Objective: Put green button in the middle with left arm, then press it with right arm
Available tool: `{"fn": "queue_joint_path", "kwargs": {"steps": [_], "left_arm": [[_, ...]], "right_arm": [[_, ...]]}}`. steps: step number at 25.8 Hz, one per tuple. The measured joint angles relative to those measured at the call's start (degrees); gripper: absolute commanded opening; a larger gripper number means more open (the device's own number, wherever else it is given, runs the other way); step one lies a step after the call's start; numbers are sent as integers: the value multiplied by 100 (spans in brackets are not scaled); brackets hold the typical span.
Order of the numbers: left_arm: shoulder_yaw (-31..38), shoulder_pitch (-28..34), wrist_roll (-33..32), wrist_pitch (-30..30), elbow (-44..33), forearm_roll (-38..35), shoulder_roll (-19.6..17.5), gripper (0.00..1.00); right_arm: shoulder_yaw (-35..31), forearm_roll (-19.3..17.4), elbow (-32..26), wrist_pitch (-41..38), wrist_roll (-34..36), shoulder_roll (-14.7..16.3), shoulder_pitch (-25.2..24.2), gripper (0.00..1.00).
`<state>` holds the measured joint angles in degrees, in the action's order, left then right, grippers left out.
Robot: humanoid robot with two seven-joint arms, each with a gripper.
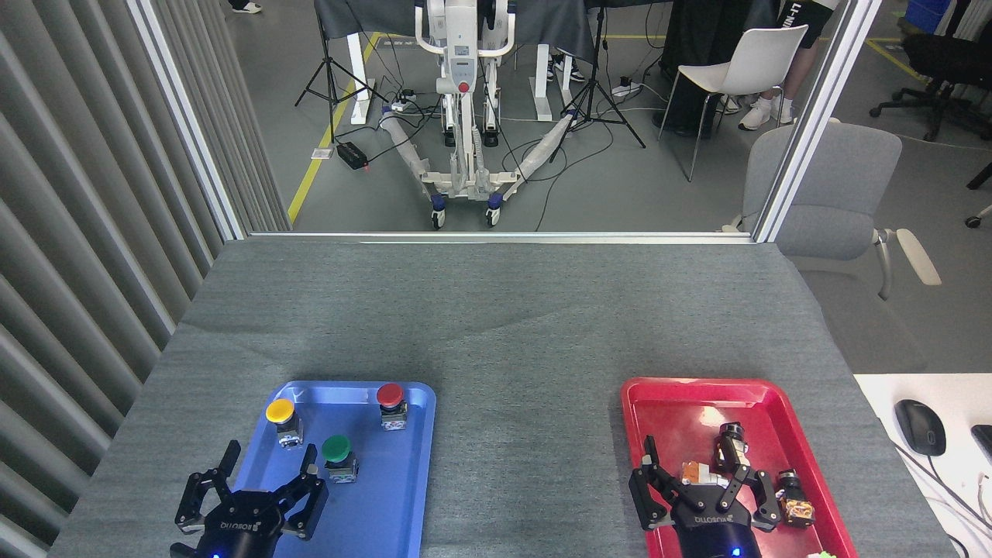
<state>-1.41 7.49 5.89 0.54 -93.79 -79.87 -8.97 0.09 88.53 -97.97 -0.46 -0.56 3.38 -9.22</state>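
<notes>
The green button (338, 456) stands upright in the blue tray (411, 434), between a yellow button (282, 418) and a red button (391, 403). My left gripper (269, 461) is open at the tray's near-left edge; its right finger stands just left of the green button, apart from it. Over the red tray (659, 403) my right gripper (691, 467) is open, with small parts lying between and beside its fingers. The middle (527, 434), a strip of dark grey cloth between the two trays, is bare.
Small black and orange parts (794, 500) lie in the red tray. A white side table with a mouse (920, 426) stands at the right. A grey chair (833, 194) sits beyond the table's far right corner, and a slatted wall runs along the left.
</notes>
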Motion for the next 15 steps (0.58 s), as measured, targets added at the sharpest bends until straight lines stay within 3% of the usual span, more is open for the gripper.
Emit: {"fn": "queue_joint_path", "kwargs": {"steps": [15], "left_arm": [[-42,50,44,50,60,175,-83,99]], "right_arm": [[-22,18,-21,-180,20,42,-6,99]]}}
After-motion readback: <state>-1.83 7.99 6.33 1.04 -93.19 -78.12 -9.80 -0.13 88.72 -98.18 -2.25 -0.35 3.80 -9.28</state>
